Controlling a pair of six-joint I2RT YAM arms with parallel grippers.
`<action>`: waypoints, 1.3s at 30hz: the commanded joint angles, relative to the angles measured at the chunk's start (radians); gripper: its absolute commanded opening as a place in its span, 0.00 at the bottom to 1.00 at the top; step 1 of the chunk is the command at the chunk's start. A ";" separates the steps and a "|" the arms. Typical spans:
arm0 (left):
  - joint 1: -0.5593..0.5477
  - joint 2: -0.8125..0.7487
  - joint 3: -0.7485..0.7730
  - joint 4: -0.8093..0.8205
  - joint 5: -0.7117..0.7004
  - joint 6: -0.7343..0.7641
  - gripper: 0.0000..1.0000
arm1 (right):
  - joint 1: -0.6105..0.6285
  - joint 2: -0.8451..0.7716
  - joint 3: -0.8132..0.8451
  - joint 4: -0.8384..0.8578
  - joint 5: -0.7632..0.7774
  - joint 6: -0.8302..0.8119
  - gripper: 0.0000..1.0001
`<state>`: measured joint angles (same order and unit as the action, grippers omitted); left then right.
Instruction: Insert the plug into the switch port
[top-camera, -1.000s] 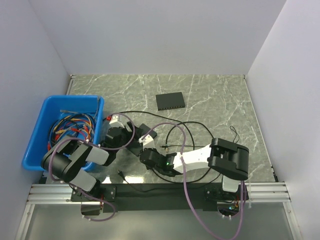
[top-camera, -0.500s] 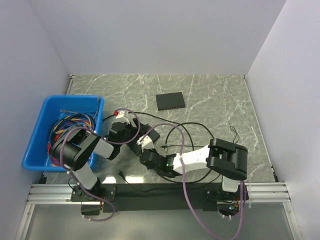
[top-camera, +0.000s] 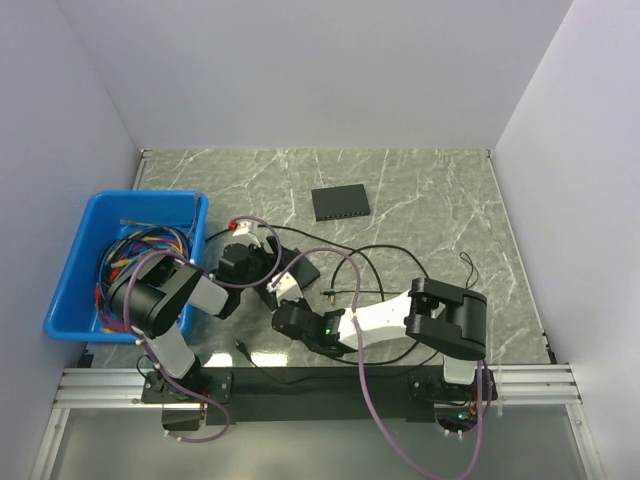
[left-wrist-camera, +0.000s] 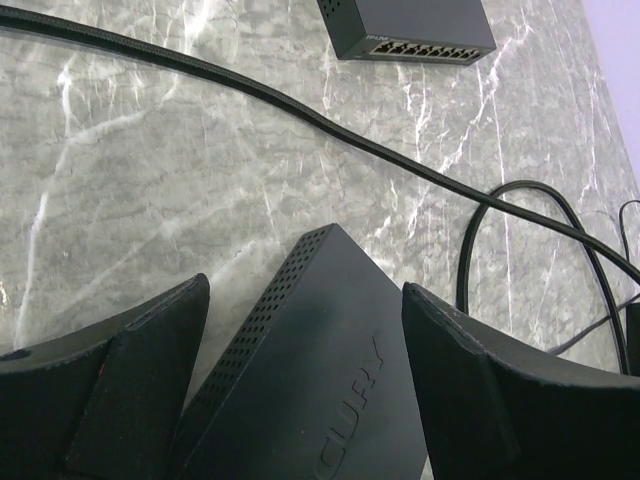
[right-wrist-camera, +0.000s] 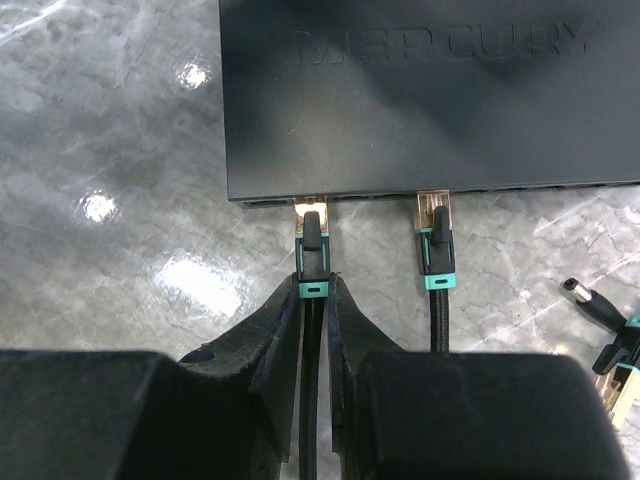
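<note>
The black switch box marked MERCURY (right-wrist-camera: 430, 100) lies on the marble table, with ports along its near edge. My right gripper (right-wrist-camera: 313, 285) is shut on the thin black cable just behind the plug (right-wrist-camera: 311, 235), a black connector with a teal collar. The plug's metal tip sits at the leftmost port (right-wrist-camera: 311, 203); I cannot tell how deep it is. My left gripper (left-wrist-camera: 305, 290) is open, with one jaw on each side of the same box (left-wrist-camera: 310, 380). In the top view both grippers meet at this box (top-camera: 297, 267), left (top-camera: 262, 262) and right (top-camera: 285, 292).
A second teal-collared plug (right-wrist-camera: 436, 240) sits in a neighbouring port. A loose barrel plug (right-wrist-camera: 585, 296) lies at the right. Another small black switch (top-camera: 340, 203) with a row of ports lies farther back. Black cables (left-wrist-camera: 300, 110) loop across the table. A blue bin (top-camera: 150, 197) of coloured wires stands on the left.
My left gripper has shifted slightly right at the MERCURY box. My right wrist has shifted a little to the left, towards the box.
</note>
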<state>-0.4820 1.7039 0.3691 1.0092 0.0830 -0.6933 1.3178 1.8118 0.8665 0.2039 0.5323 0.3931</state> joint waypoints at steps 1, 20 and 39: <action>-0.038 0.054 -0.032 -0.179 0.162 -0.063 0.84 | -0.019 0.041 0.078 0.104 0.071 0.009 0.00; -0.037 0.016 -0.073 -0.199 0.156 -0.101 0.82 | -0.020 0.089 0.135 0.065 0.087 0.006 0.00; -0.049 -0.371 -0.056 -0.592 -0.080 -0.081 0.82 | -0.020 0.118 0.149 0.100 0.005 -0.042 0.00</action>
<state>-0.4683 1.3960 0.3214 0.6006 -0.0921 -0.6933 1.3289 1.8645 0.9531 0.1360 0.5541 0.3710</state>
